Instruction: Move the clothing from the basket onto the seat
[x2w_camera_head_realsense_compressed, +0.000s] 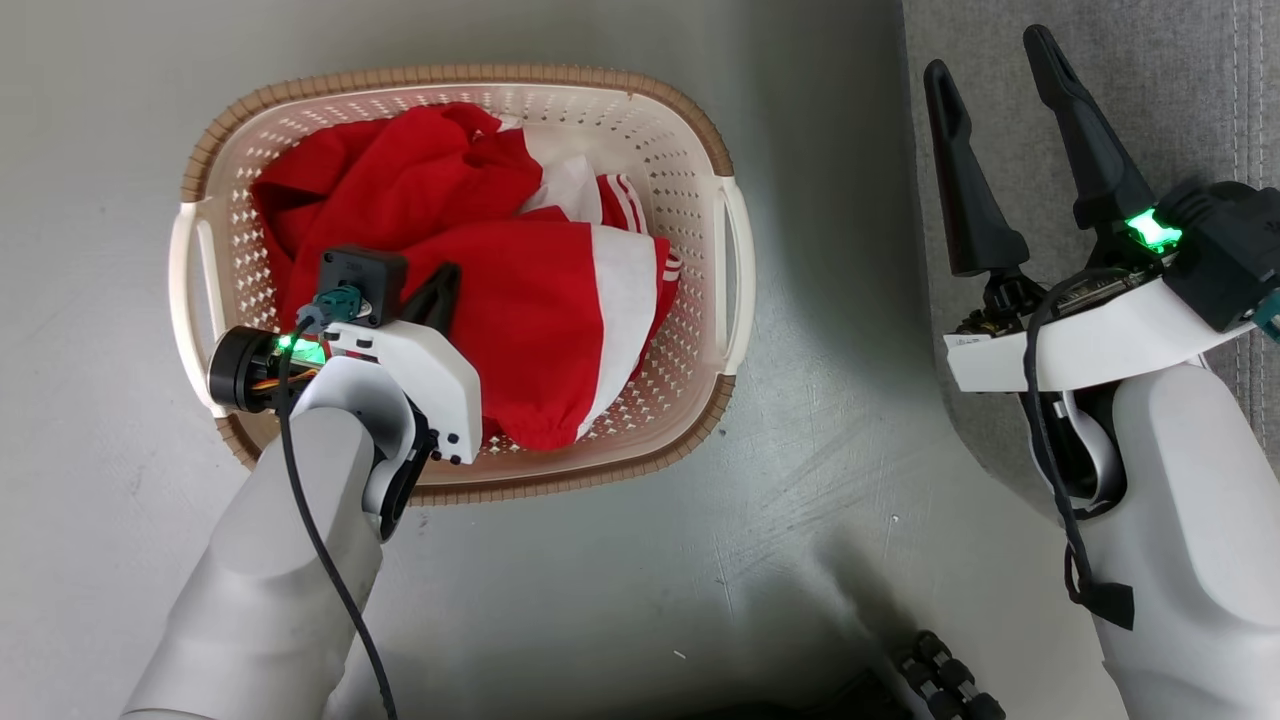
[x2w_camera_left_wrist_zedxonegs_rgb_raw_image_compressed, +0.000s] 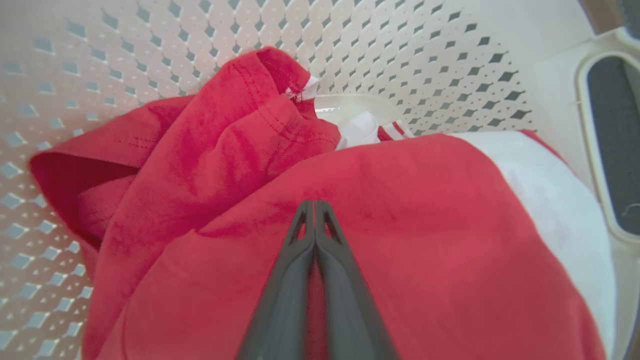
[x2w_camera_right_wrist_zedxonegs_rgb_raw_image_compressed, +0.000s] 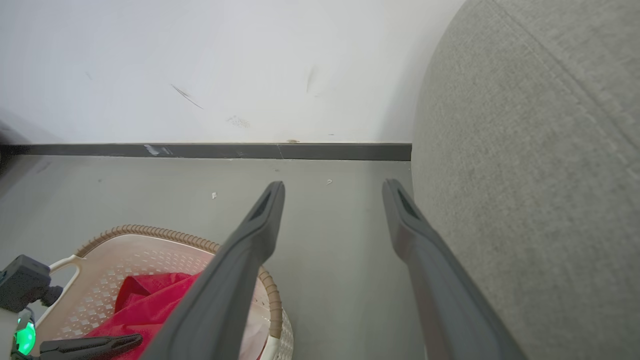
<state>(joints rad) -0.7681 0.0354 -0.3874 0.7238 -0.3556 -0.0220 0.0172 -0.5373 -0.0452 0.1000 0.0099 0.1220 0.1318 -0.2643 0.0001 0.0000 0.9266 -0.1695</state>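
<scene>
Left gripper (x2w_camera_left_wrist_zedxonegs_rgb_raw_image_compressed: 315, 204) jaws shut above red clothing (x2w_camera_left_wrist_zedxonegs_rgb_raw_image_compressed: 410, 235) inside basket (x2w_camera_left_wrist_zedxonegs_rgb_raw_image_compressed: 400, 45).

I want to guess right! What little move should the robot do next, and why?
Probably lift the left gripper straight up: its fingers look shut but empty above the clothing, which lies in the basket, and the seat is off to the right.

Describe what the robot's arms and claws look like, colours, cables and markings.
The left arm and right arm are pale grey shells with white angular wrist plates. The left claw and right claw each have two long, tapering dark fingers. A black cable runs along each forearm, a green light glows at each wrist, and a teal plug sits on the left wrist's black box.
</scene>
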